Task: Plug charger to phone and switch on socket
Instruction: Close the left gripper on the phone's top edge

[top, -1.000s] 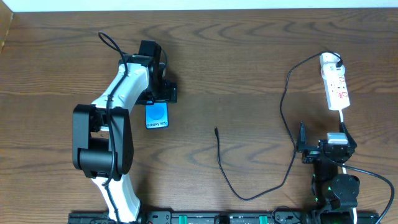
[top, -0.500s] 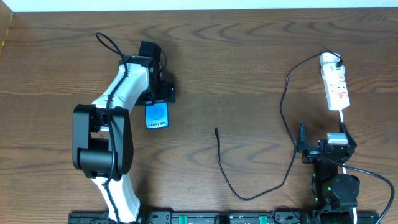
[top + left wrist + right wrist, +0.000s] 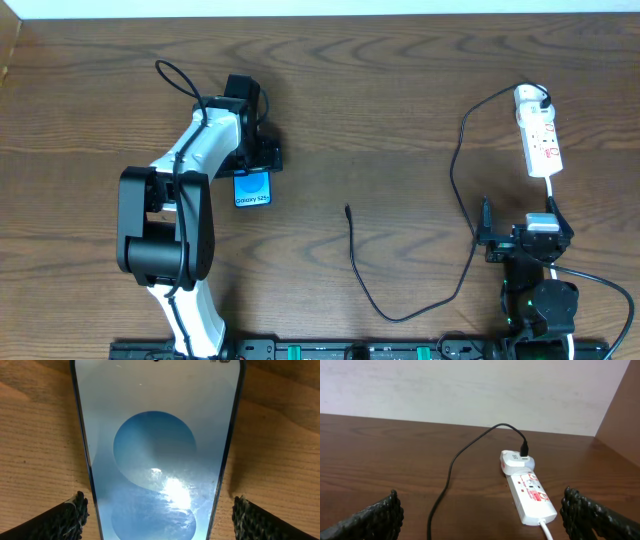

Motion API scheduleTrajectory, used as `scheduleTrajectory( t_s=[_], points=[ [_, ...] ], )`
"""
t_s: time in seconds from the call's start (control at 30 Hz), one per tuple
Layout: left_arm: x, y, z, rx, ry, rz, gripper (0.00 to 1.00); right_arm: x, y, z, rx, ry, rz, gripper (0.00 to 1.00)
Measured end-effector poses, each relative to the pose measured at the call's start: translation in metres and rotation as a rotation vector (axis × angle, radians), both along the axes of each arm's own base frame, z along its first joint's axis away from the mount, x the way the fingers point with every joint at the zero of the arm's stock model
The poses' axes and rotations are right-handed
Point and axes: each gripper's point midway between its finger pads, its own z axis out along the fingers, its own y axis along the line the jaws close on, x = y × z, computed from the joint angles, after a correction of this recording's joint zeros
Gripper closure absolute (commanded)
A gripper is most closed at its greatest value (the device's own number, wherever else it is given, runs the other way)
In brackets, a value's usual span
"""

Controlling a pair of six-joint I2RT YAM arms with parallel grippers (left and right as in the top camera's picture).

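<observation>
Step in hand, as I read it: getting hold of the phone [image 3: 252,188] w/ the L arm [image 3: 205,135]. The phone lies flat on the worktop [image 3: 400,80], left of centre, screen up; the wrist hides its far end in the overhead view. L jaws stand wide, one fingertip [image 3: 70,517] either side of the long edges, w/ bare wood showing btw pad and edge on both sides. So they're straddling it, not gripping.

Charger [image 3: 351,232] isn't in the phone yet. Its connector tip [image 3: 347,209] lies mid-worktop, well apart from the phone. The cable loops toward the robot, then runs up to the socket [image 3: 539,140] at far right, ending in a white block [image 3: 516,460] at the strip's far end. R arm [image 3: 530,245] sits just below the socket, R jaws wide, holding nothing.

Next, prob.: close the L jaws squarely on the phone's edges so it doesn't twist or skid. Then R must fetch the tip (small, flat on wood), which needs a fine pinch close to the end & careful lining-up w/ the port. Switch comes last; can't tell if it's on or off.
</observation>
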Motion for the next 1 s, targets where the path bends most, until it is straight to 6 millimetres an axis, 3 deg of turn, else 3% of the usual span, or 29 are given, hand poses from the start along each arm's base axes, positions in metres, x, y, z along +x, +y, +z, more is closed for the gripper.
scheduleTrajectory(
  t_s=[1.0],
  points=[
    [-0.0007, 0.0035, -0.0089, 0.018, -0.015, 0.002, 0.07, 0.0000, 0.0001, 0.0001, 0.000, 0.000, 0.000, 0.01]
  ],
)
